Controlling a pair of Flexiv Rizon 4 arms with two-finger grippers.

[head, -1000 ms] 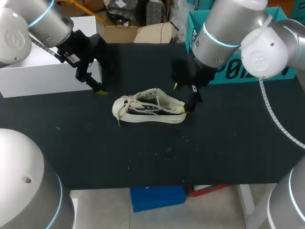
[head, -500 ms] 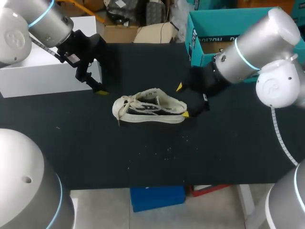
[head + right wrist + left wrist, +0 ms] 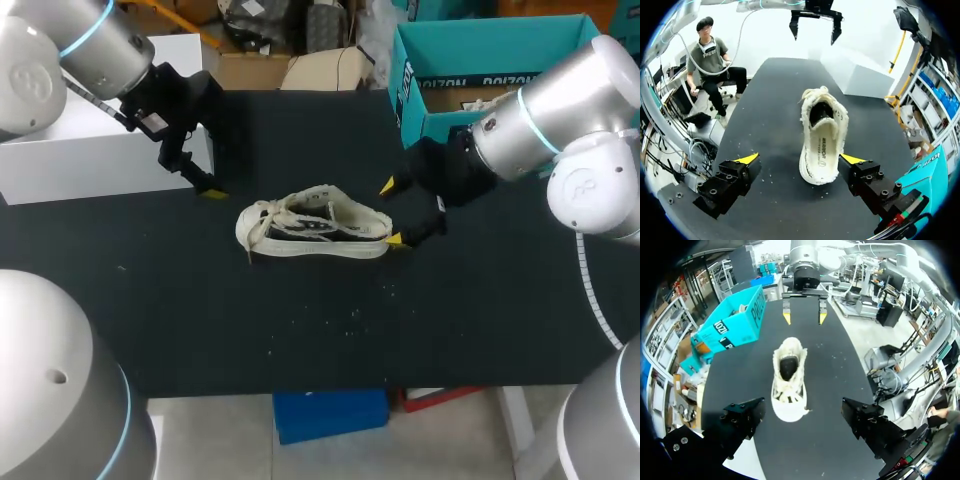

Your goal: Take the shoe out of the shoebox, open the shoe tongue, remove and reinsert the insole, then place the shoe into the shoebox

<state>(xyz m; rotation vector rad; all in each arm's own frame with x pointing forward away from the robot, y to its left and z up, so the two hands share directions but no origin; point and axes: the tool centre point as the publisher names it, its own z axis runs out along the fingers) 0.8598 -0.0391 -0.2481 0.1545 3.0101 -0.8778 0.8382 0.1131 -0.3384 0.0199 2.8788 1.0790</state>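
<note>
While upright, shoe [image 3: 315, 235] crosswise, toe leftward.

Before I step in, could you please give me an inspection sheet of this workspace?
Surface: black table, with pale specks in front of the shoe.
Job's things: shoe out on the table, heel toward the right gripper; teal shoebox open at the far right corner.
Clutter: white box at the far left.
Grippers: left gripper open, beyond the toe, beside the white box; right gripper open, fingers either side of the heel, not clamped.
Cables: ribbed cable along the right arm.
Surroundings: cardboard boxes and bags beyond the table's far edge; shelving and a seated person nearby.
</note>
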